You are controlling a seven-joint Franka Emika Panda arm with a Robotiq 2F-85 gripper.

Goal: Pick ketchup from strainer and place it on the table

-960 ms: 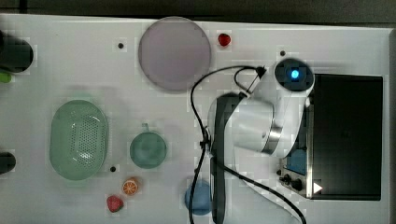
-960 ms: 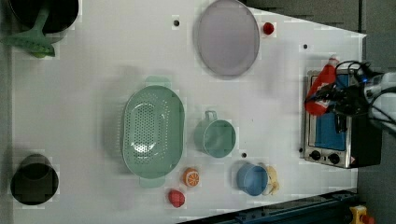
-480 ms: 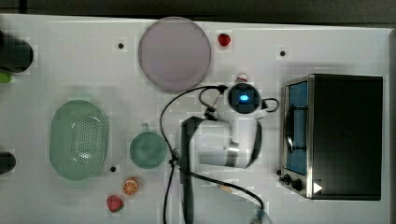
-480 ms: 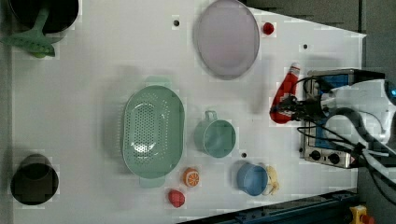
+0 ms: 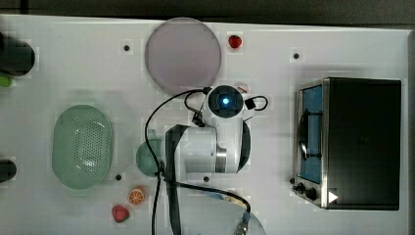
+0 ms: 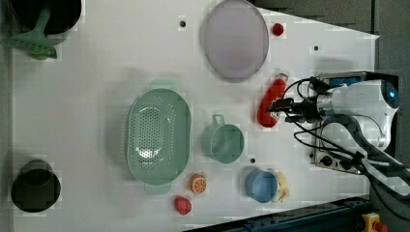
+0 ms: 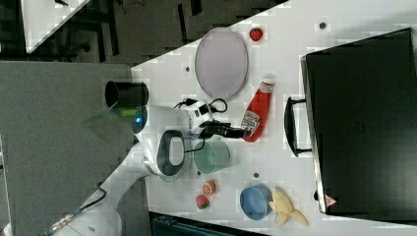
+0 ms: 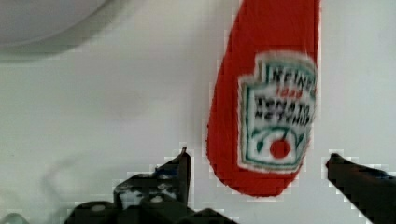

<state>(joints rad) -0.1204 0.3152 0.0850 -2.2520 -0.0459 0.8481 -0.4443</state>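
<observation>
A: On the worktop (image 6: 96, 96), between the lilac plate (image 6: 235, 38) and the toaster oven (image 7: 364, 123): one ketchup (image 6: 269, 102), lying flat, well apart from the strainer (image 6: 157, 136).

B: Long axis?

A: In line with the gripper (image 6: 279, 106)'s reach; the base points at the jaws, the cap away, toward the plate.

B: Jaws?

A: Spread wide, one finger (image 8: 180, 170) either side of the bottle's base, not touching it; bottle judged released
</observation>
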